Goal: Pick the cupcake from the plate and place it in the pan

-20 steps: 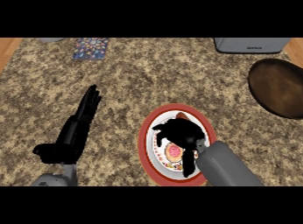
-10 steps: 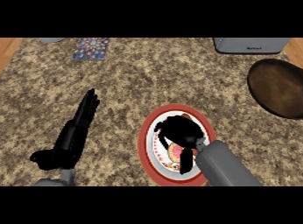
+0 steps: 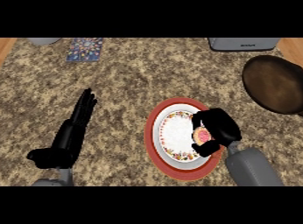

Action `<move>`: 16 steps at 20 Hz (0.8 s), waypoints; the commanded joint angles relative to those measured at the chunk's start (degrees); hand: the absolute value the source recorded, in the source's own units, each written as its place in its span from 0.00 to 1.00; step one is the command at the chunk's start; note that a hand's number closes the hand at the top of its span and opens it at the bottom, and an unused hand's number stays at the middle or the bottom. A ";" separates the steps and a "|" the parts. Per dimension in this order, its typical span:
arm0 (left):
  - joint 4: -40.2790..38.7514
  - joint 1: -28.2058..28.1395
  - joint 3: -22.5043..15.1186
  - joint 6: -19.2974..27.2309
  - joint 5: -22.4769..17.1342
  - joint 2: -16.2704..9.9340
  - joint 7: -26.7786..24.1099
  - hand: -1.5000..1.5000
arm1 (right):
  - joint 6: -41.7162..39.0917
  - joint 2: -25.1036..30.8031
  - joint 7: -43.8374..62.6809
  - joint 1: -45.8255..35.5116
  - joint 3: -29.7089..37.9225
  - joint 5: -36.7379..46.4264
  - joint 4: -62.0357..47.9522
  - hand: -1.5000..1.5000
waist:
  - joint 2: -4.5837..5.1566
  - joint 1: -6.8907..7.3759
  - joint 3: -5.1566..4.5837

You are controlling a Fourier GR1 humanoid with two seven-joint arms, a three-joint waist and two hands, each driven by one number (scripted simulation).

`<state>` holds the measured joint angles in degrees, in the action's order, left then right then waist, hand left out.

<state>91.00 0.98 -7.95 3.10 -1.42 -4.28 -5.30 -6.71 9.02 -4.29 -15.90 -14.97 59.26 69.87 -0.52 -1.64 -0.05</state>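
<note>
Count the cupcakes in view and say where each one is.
1: the cupcake is inside the right hand, whose fingers curl round it, over the plate. The hand could hide others.

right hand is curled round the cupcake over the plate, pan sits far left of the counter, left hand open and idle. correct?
Not quite: the pan sits at the counter's far right, not left, as the head view shows. The rest holds: the right hand is curled round the cupcake over the plate, and the left hand is open and idle.

Right hand [image 3: 217, 129] curled round cupcake [image 3: 202, 135] over plate [image 3: 173, 135], pan [image 3: 277, 84] beyond
</note>
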 commanded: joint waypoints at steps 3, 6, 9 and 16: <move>-0.04 1.56 -0.07 0.73 0.67 0.48 1.17 0.50 | 7.34 2.41 7.57 7.58 4.27 1.95 17.04 1.00 | -0.05 -0.58 0.01; 2.14 -1.03 0.96 -1.24 -1.11 -1.16 0.95 0.50 | 9.43 2.36 8.38 11.08 6.09 0.59 26.67 1.00 | -0.12 -0.10 0.02; 0.33 -2.95 -0.61 -0.24 0.60 0.50 -2.41 0.50 | 7.84 1.32 9.92 9.65 11.38 -5.27 31.72 1.00 | 0.18 0.68 0.03; -2.70 -0.15 0.39 -2.88 -0.36 -0.17 -2.74 0.50 | 6.04 0.21 14.04 9.05 20.34 -13.25 33.64 1.00 | 0.55 1.46 0.06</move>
<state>90.30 -0.39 -8.16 1.74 -1.17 -4.05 -7.49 -1.16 9.50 9.38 -5.58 -0.35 50.97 104.41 -0.18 -0.58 -0.03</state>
